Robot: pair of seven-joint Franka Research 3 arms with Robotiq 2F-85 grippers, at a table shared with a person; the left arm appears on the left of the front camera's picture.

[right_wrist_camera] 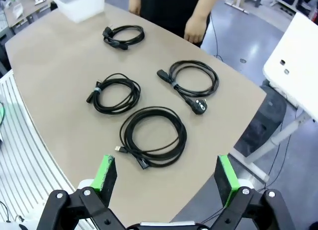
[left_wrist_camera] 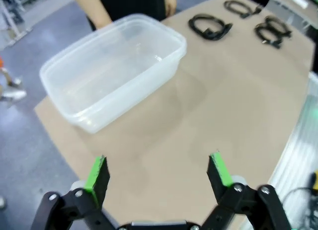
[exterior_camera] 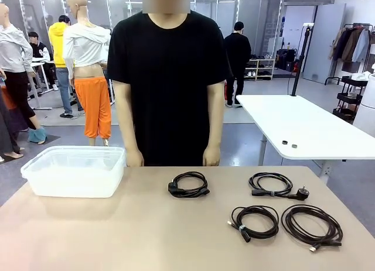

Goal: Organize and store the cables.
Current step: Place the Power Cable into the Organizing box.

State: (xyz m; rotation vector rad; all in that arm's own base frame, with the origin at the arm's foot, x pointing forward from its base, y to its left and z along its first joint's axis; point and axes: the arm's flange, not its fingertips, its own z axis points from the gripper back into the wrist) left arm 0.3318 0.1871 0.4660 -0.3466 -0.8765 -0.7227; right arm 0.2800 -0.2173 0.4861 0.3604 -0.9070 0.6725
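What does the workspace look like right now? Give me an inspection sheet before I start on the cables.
Surface: tan table, bare between the things on it.
Job's things: clear plastic box at the far left, nothing in it.
Clutter: nothing seen.
Grippers: left gripper open above bare table near the box. Right gripper open above the table's edge by the near right cable. Neither holds anything.
Cables: four black coils, apart, all outside the box: middle cable, far right cable with a round plug, near middle cable, near right cable.
Surroundings: person stands at the far edge with arms down; white table behind at right.
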